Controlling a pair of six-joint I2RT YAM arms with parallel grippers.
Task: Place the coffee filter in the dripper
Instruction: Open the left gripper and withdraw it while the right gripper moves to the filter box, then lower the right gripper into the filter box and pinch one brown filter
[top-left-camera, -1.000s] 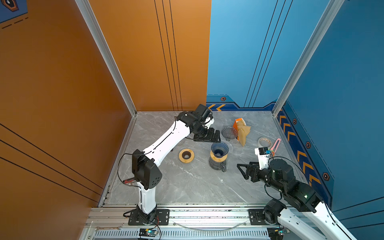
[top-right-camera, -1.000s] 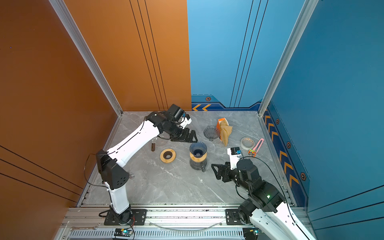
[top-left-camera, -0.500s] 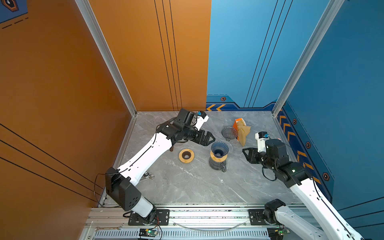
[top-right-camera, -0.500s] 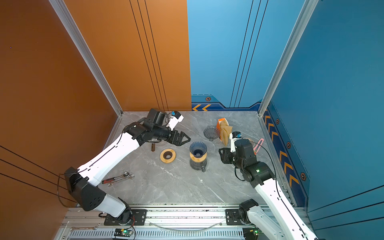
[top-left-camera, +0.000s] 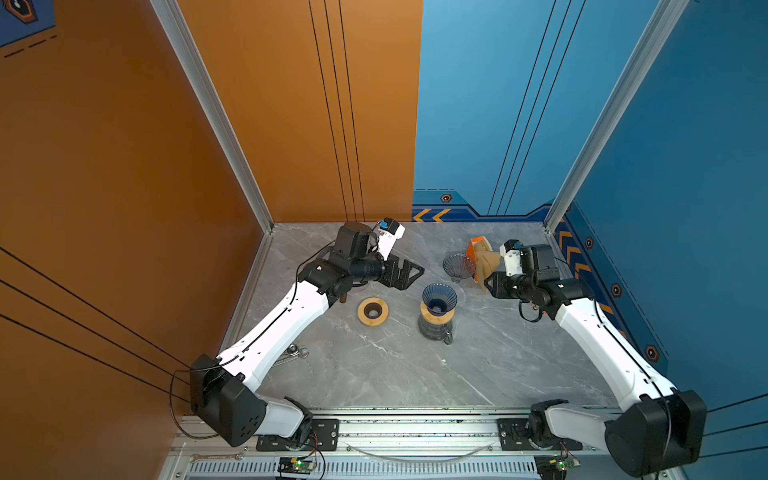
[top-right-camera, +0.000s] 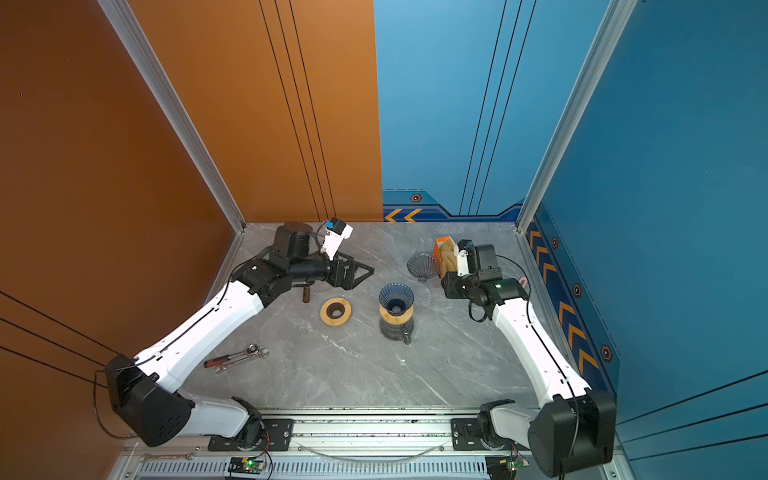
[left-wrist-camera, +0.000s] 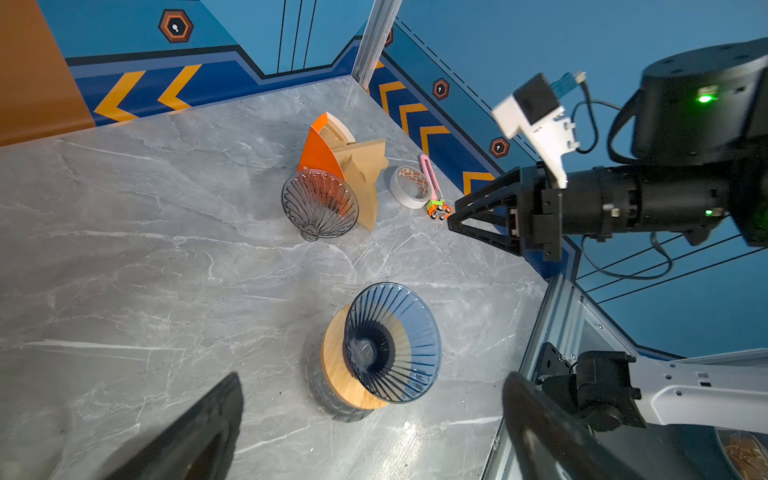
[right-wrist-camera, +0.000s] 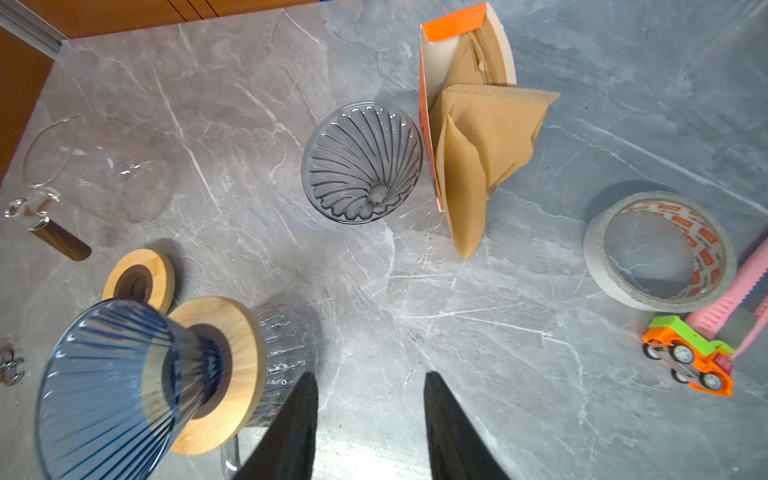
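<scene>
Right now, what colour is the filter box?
Filter box is orange; best in right wrist view.

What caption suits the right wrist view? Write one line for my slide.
Right end effector, empty, faces paper filters leaning from their orange box, blue dripper on its jug nearby.

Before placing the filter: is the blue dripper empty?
Empty. The blue dripper shows bare ribs to its centre, no paper inside.
</scene>
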